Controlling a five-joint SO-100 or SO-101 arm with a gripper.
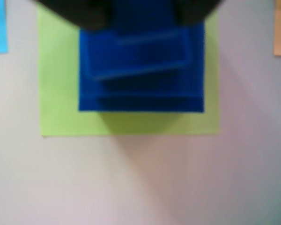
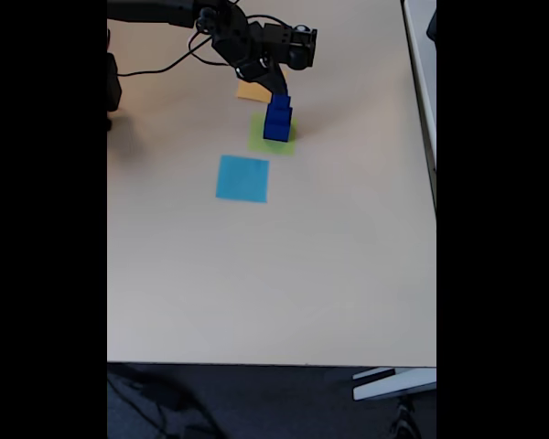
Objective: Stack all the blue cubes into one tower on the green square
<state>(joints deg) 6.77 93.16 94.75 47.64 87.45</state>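
Dark-blue solid cubes [image 2: 277, 120] stacked as tower on flat yellow-green square patch [image 2: 260, 140], near beige tabletop's [image 2: 256, 274] far edge. Black gripper [image 2: 281, 91] directly above; fingers closed, most likely gripping the top.

three stacked blue cubes [image 2: 277, 120], one green square [image 1: 131, 123], one light-blue patch [image 2: 242, 177], one orange patch [image 2: 252, 91].

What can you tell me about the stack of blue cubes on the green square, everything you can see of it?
The stack of blue cubes stands on the green square, near the table's far edge in the fixed view. It is dark blue and looks solid and matte. The wrist view shows a larger cube at the bottom and a smaller one on top, turned slightly askew. The picture is too blurred to count further tiers. The gripper sits right at the top of the stack; it is most likely gripping it.
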